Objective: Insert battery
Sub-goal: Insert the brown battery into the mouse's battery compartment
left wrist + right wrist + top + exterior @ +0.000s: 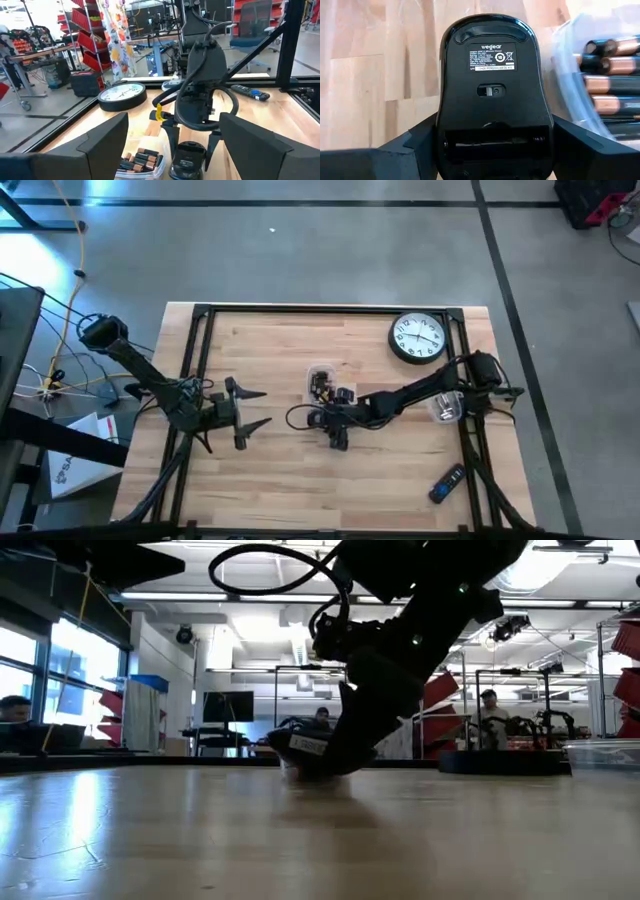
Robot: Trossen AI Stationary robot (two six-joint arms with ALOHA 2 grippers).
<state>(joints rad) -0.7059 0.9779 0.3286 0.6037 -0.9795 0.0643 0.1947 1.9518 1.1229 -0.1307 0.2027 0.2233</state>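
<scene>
A black mouse (pixel 495 85) lies underside up, its label and its open, empty battery bay (pixel 495 142) showing. My right gripper (pixel 336 432) is shut on it near the table's middle. Beside it, a clear tub of batteries (pixel 607 75) stands on the table, also seen from above (pixel 320 383). My left gripper (pixel 250 412) hovers open to the left of the mouse, with nothing between its fingers (pixel 107 145). My right gripper pinches the mouse between its two fingers (pixel 415 145), one on each long side (pixel 441 125), at the end with the battery bay. The fingers slant down from above and stand along the mouse's two sides. The mouse is underside up at the table's surface (pixel 305 752); whether it rests there I cannot tell.
A round wall clock (pixel 417 338) lies at the far right of the table. A clear cup (pixel 445 408) stands under the right arm, and a dark remote (pixel 446 483) lies near the right front corner. A black frame (pixel 200 310) rims the table.
</scene>
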